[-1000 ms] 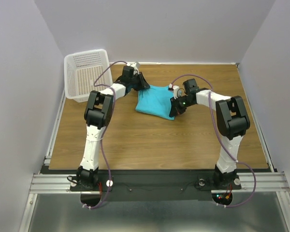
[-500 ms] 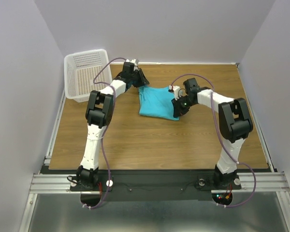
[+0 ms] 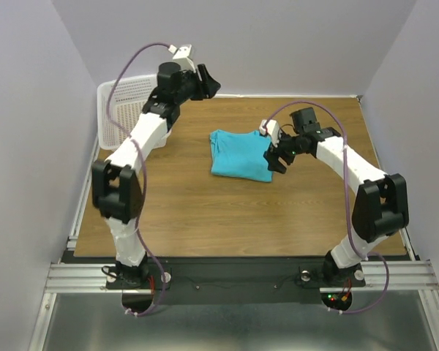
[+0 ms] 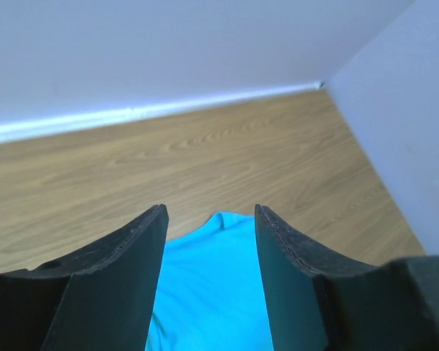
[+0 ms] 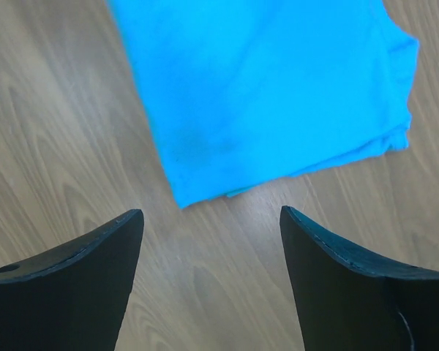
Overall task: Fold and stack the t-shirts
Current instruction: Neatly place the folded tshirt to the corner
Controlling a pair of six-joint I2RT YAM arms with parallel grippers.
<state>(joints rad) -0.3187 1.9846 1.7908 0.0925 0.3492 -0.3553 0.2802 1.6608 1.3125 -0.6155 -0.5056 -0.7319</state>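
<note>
From my right hand (image 5: pixel 210 212) I see both fingers (image 5: pixel 80 270) spread wide, with only bare table (image 5: pixel 51 146) between them. The folded turquoise t-shirt (image 5: pixel 263 80) lies flat just ahead of the hand, its nearest corner clear of both fingers and its layered edges toward the right finger's side.

Soft cloth t-shirt (image 3: pixel 239 154), matt wood table (image 3: pixel 227 212)
</note>
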